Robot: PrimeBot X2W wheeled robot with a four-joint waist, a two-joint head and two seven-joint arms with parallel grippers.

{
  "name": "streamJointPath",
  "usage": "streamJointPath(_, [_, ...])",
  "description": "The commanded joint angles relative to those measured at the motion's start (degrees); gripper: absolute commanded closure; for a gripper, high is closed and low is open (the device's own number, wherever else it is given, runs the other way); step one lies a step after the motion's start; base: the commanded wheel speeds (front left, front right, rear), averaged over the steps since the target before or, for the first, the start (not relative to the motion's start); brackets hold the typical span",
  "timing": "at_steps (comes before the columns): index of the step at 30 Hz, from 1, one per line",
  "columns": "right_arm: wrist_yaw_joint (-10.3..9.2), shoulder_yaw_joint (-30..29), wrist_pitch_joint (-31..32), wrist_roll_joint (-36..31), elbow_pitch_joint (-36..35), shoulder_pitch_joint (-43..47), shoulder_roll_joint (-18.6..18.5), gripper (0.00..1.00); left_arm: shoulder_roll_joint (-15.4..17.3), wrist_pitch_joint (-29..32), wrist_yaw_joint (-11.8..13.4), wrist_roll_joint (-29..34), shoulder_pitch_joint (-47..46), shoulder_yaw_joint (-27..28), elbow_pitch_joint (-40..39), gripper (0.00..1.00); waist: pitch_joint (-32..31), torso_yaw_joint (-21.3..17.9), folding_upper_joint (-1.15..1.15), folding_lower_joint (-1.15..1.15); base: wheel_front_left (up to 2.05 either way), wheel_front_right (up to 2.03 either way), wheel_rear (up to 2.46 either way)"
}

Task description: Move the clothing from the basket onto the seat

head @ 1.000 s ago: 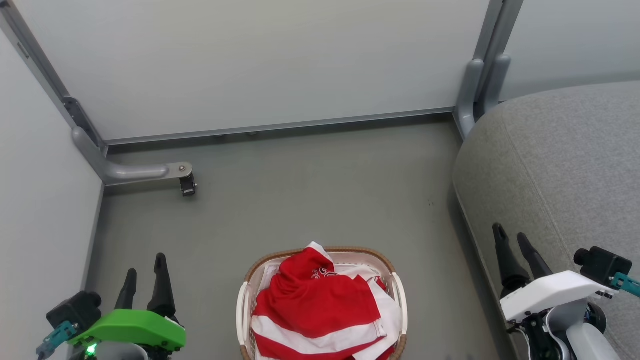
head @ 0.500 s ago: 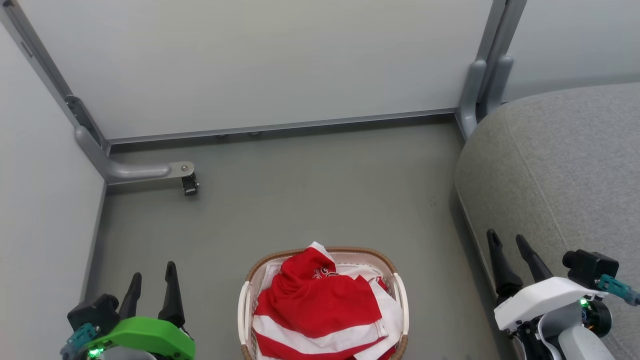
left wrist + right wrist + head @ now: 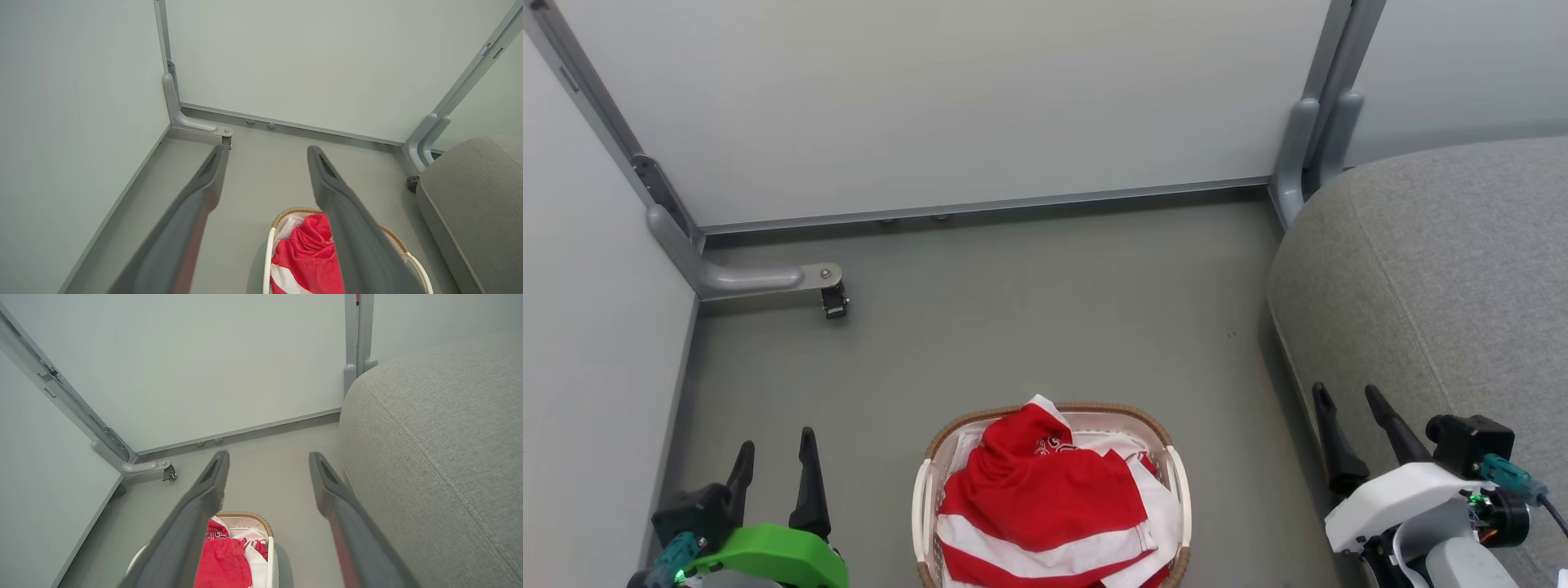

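While hanging open and empty at the left gripper [image 3: 776, 441] and the right gripper [image 3: 1346, 390], flanking a full basket [image 3: 920, 506].

Spread wide at both pairs of dark fingers [image 3: 807, 482], tips pointing up the head view, touching nothing. Between the two, apart from each, sitting on the grey floor [image 3: 1029, 310]: that basket, white and brown-rimmed, heaped with the clothing [image 3: 1037, 498], red with white stripes, all of it inside. Close by the right gripper, on its outer side: the rounded edge of the seat [image 3: 1445, 269], grey woven fabric, apart from the basket. Beyond, along the floor's far edge: pale wall panels [image 3: 931, 106] in a grey metal frame [image 3: 1294, 155], with a bracket foot [image 3: 760, 280] at the left corner.
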Motion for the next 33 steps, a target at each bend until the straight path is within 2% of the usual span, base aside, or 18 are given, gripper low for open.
streamJointPath(1, [0.02,-0.3,-0.5,-1.5,0.0,0.4,-0.1,0.0,0.2,-0.5,0.1,1.6,0.5,0.1,-0.8,0.0,0.0,0.0,0.0,0.0,0.0,0.0,0.0])
streamJointPath(25, [0.01,-0.5,-3.3,-12.6,1.7,1.6,0.0,0.0,-1.4,-3.3,-0.6,13.1,2.6,0.8,0.6,0.0,0.2,0.2,0.0,0.0,0.0,0.0,0.0])
streamJointPath(33, [0.01,0.1,-4.2,-15.7,1.8,0.4,-0.1,0.0,-1.6,-4.2,-0.6,16.4,2.8,0.4,1.0,0.0,2.0,-0.4,0.0,0.0,0.0,0.0,0.0])
